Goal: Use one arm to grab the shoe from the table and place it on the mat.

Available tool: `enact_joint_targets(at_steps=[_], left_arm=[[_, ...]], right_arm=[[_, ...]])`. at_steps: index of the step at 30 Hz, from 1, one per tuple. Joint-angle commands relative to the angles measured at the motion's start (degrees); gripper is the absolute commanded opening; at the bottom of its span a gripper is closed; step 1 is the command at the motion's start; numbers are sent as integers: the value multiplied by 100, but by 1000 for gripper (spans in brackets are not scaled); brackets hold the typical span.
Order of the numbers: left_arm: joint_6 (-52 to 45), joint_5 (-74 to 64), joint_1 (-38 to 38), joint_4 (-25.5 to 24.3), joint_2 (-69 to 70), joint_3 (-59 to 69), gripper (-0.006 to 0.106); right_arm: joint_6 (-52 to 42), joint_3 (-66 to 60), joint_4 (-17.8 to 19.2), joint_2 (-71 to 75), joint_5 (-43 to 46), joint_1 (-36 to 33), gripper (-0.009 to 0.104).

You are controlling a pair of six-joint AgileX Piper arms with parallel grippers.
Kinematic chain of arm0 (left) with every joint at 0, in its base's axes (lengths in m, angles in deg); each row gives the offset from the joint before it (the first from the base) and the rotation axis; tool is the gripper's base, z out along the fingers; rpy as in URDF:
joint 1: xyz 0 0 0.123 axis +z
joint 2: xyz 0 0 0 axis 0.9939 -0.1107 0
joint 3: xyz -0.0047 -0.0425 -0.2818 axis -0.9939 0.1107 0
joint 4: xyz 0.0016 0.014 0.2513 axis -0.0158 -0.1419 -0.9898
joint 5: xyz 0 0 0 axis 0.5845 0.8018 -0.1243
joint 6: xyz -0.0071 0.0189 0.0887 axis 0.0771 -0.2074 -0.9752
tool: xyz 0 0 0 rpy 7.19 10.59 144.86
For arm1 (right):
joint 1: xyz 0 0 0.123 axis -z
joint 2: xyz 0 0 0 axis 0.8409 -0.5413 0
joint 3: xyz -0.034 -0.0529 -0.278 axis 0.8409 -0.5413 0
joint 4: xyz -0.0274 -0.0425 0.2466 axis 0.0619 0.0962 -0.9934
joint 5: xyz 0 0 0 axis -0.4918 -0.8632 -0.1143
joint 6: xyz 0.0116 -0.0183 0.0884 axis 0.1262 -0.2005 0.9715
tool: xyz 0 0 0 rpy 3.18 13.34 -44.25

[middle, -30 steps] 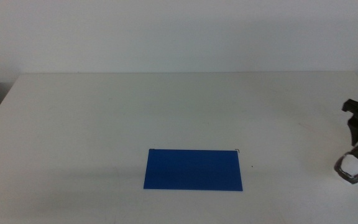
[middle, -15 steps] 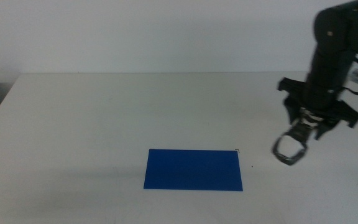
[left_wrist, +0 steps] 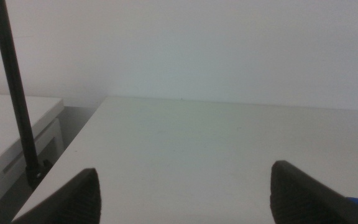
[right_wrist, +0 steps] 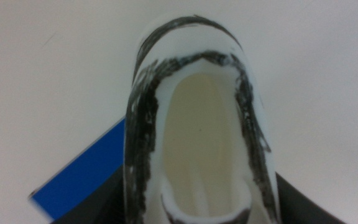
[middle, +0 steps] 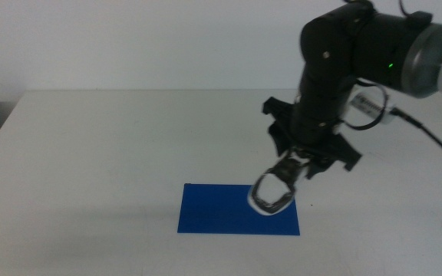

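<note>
Right end effector [middle: 285,175] pinches the shoe [middle: 271,193] from above, one jaw either side of the opening; in the wrist view the shoe [right_wrist: 197,124] fills the frame, dark jaws hugging it on both sides. Shoe hangs in the air, tilted, one end pointing down, over the mat's right part, w/ no clear contact yet. That grip at the collar leaves the sole free to meet the mat first.

Mat [middle: 221,208] is a flat blue rectangle on the white table [middle: 113,146], near the front edge. Arm [middle: 336,69] reaches in from the right, bent over the mat, so the shoe can be lowered straight down; prob. the placing step, close to done.

Left end effector [left_wrist: 185,193] waits at the table's front left corner, jaws spread wide, holding nothing.
</note>
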Motion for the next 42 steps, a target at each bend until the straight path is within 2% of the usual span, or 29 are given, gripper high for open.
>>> enact_joint_targets(at_steps=[1,11,18,29,35,42], left_arm=[[17,467,-28,22,17,29,94],[17,467,-28,22,17,29,94],[17,467,-28,22,17,29,94],[17,467,-28,22,17,29,94],[17,467,-28,22,17,29,94],[17,467,-28,22,17,29,94]], right_arm=[[190,201,35,287,239,-184,11],[311,1019,-81,-334,-40,-696,6],[311,1915,47,-872,-742,-761,6],[498,2118,183,-1239,-742,-837,5],[1103,2061,229,-1255,-748,-843,5],[2538,2061,261,-1255,-748,-862,5]])
